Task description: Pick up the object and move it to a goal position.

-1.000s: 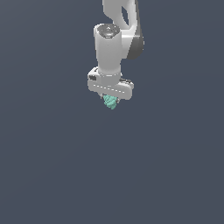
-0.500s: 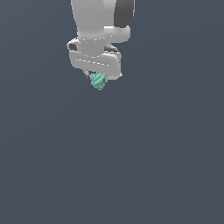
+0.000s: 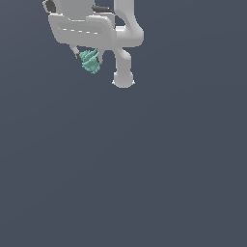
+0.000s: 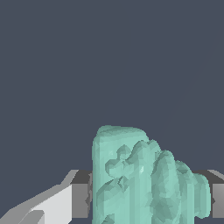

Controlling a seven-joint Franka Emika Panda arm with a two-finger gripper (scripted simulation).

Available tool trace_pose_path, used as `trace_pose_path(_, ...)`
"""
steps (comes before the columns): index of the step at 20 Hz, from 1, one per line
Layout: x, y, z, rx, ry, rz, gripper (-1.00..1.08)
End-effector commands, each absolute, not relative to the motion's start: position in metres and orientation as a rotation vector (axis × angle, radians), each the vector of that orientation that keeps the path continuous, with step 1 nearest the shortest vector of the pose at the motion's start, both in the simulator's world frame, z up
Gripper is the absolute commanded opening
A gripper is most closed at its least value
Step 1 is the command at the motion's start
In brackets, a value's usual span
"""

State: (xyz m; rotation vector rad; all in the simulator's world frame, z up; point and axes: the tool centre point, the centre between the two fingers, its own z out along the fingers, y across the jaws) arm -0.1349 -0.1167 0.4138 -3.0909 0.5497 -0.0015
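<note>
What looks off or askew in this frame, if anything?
Nothing stands out. The teal object sits clamped in the end effector, held above the plain dark floor. No damage shows, and nothing else is in view.

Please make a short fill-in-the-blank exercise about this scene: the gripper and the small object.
1. The colour of the object is ____.
2. The gripper is shut on the ____.
3. In the exterior view, the gripper is near the ____ edge of the picture.

Missing words: teal-green; object; top
</note>
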Motion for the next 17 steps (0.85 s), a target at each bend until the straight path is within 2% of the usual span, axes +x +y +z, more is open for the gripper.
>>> trace_pose_path(1, -0.139, -0.128, 0.435, -3.092, 0.549, 0.001, -1.0)
trace_pose_path(9, -0.145, -0.151, 0.479, -3.093, 0.548, 0.0, -1.0)
trace_pose_path(17, -0.146, -0.158, 0.493, -3.094, 0.547, 0.0, -1.0)
